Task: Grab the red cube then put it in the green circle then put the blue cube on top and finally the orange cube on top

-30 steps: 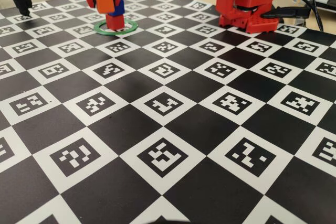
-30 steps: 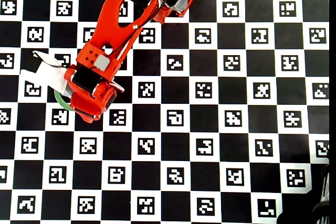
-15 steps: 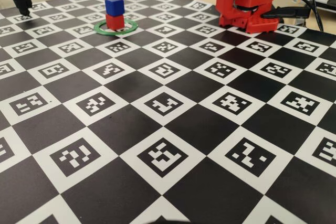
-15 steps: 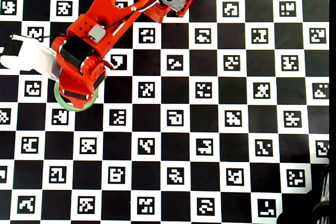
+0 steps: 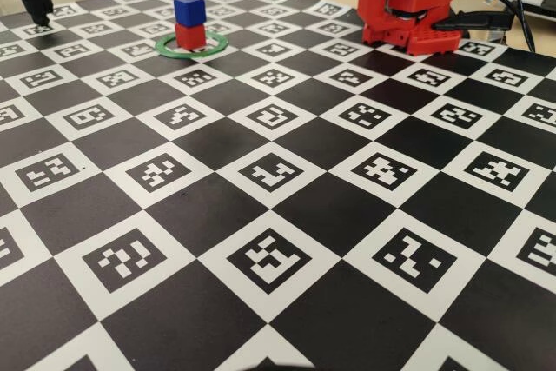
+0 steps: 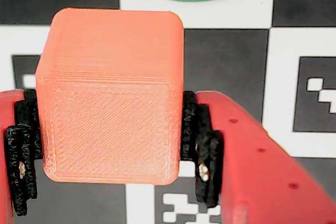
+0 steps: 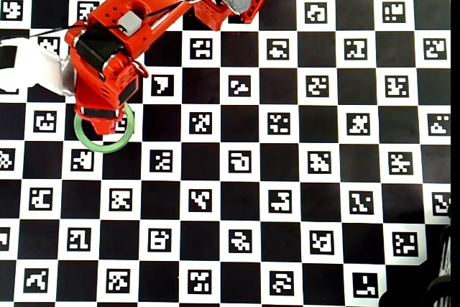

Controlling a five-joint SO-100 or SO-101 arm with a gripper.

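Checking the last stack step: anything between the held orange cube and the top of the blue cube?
Nothing visible. The gripper is shut on the orange cube, raised. The blue cube sits on the red cube inside the green circle, its top bare.

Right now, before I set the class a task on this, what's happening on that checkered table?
A red robot arm is stacking cubes. The red cube sits inside the green ring with the blue cube on top of it. The gripper is shut on the orange cube, held above the board; in the wrist view the ring and blue cube show just past it at the top edge. The orange cube is not yet on the stack.
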